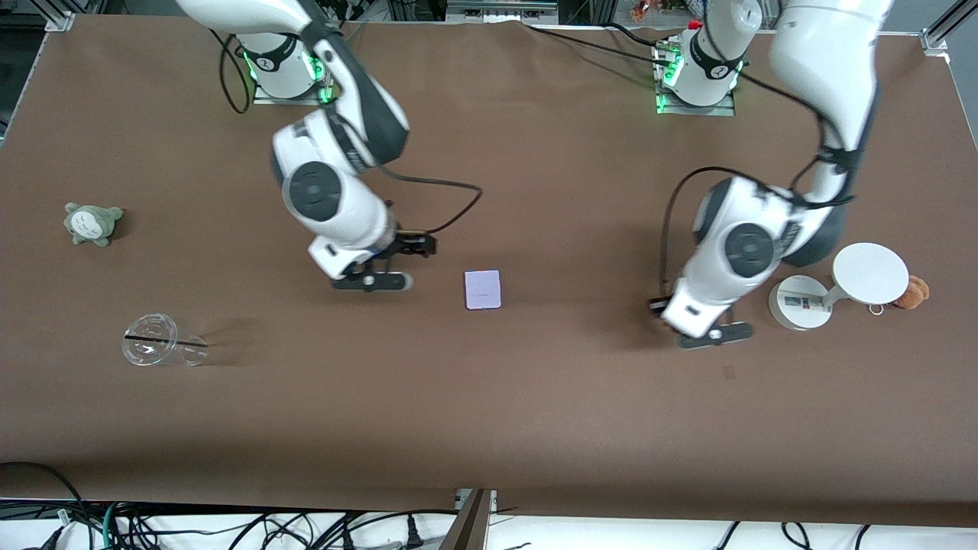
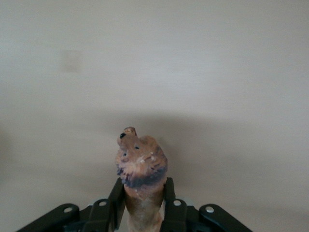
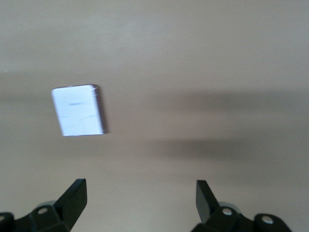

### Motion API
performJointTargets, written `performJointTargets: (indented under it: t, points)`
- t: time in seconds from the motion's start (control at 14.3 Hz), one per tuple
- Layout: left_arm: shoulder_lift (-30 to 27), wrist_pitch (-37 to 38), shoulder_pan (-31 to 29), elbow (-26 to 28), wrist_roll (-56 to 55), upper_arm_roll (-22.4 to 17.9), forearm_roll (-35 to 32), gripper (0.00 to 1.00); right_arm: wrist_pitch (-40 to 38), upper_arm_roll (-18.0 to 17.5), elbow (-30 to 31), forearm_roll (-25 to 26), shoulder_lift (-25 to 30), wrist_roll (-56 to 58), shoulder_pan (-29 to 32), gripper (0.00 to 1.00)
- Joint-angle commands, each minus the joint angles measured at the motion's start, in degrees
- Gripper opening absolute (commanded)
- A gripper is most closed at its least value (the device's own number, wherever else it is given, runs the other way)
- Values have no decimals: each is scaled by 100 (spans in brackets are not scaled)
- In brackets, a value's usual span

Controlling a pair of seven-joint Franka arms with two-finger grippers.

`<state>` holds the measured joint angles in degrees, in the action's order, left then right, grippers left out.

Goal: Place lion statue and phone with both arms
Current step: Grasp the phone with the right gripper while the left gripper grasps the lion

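The lion statue [image 2: 141, 164], reddish-brown with a darker mane, stands out from between the fingers of my left gripper [image 2: 142, 183], which is shut on its body. That left gripper [image 1: 659, 307] hangs over bare table beside the white disc stand, and the arm hides the statue in the front view. The phone [image 1: 483, 289], a pale lavender rectangle, lies flat mid-table. My right gripper [image 1: 416, 246] hovers beside it toward the right arm's end. In the right wrist view the right gripper [image 3: 140, 186] is open and holds nothing, with the phone [image 3: 78, 110] off to one side.
A white disc stand [image 1: 840, 286] with an orange-brown plush [image 1: 913, 292] beside it is at the left arm's end. A grey-green plush [image 1: 92, 223] and a clear plastic cup [image 1: 160, 341] on its side lie at the right arm's end.
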<state>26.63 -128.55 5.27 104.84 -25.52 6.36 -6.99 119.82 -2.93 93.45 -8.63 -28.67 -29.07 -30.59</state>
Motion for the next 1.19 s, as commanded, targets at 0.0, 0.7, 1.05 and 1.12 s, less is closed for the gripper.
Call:
performJointTargets:
  t: [0.0, 0.7, 1.05, 1.12]
  points:
    - [-571, -197, -595, 765, 818, 94, -75, 0, 584, 55, -72, 159, -392, -90, -403, 100]
    - [-527, -1181, -1274, 1549, 1322, 59, -84, 0, 1385, 55, -810, 899, -1500, -99, -826, 100]
    - [-413, -1488, -1344, 1672, 1322, 59, -75, 0, 1869, 90, -1099, 1021, -1905, -99, -984, 100]
    - [-387, -1515, -1344, 1680, 1322, 59, -75, 0, 1869, 90, -1179, 1109, -2001, -108, -1002, 100]
